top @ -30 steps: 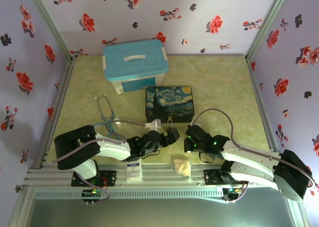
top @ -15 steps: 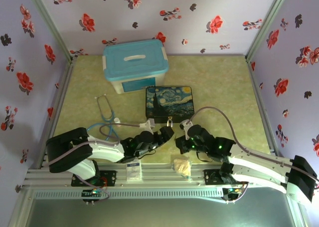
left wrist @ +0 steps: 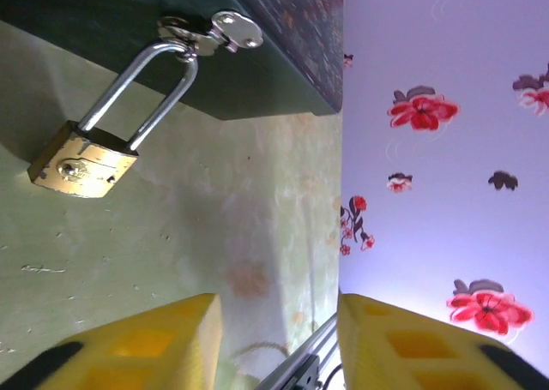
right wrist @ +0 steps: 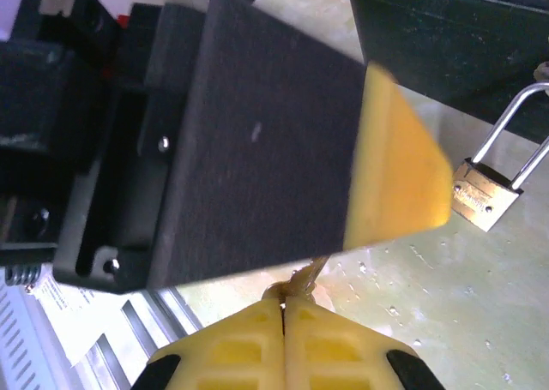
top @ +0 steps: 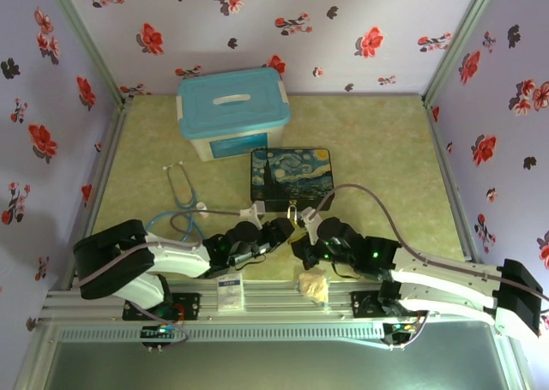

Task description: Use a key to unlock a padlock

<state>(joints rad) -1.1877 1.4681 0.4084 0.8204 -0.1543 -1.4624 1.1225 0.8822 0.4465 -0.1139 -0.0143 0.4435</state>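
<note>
The small brass padlock [left wrist: 81, 163] hangs by its silver shackle from the latch of the starry-night tin box [left wrist: 257, 73] and rests on the table. It also shows as padlock [right wrist: 485, 197] and padlock [top: 292, 212]. My left gripper [left wrist: 274, 339] is open a little short of it, with nothing between its yellow fingers [left wrist: 154, 343]. My right gripper [right wrist: 283, 309] is shut on the key [right wrist: 309, 274], whose thin tip pokes out ahead. The left gripper's dark finger [right wrist: 274, 150] crosses just in front of that tip. From above, left gripper [top: 286, 229] and right gripper [top: 299, 246] sit close together below the padlock.
A clear box with a blue lid [top: 233, 111] stands at the back. A stethoscope [top: 180, 193] lies left of the tin box [top: 292, 177]. A crumpled beige scrap [top: 313, 285] and a white card [top: 230, 293] lie at the near edge by the rail.
My right gripper has moved left with the key until it sits beside the left gripper. The left gripper has drawn back slightly to the left. The padlock hangs as before.
</note>
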